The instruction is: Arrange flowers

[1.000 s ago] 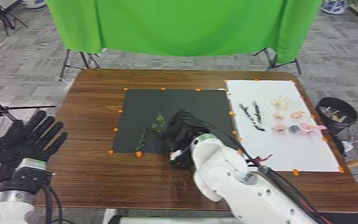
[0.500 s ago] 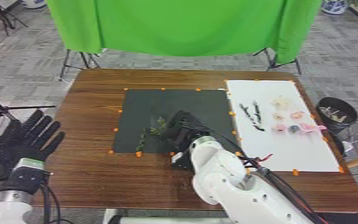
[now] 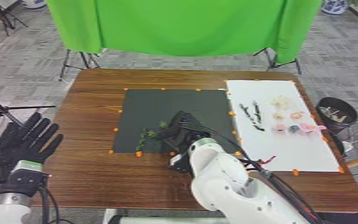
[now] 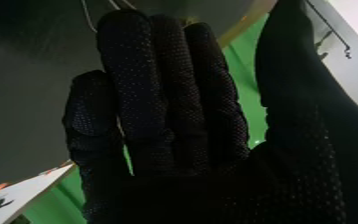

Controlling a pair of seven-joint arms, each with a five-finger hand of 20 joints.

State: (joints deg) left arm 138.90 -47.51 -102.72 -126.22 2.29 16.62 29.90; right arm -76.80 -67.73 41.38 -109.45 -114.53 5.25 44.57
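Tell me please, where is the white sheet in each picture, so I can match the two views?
Head view: the white sheet lies on the right side of the table, right of the black mat.
Right wrist view: part of it, with orange marks at its edge, shows beside the right hand.
Shared landmark: the green cloth, hanging behind the table and also visible beside the hand.

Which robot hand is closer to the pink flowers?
Right. The right hand is over the dark mat, left of the pink flowers; the left hand is farther, by the table's left edge.
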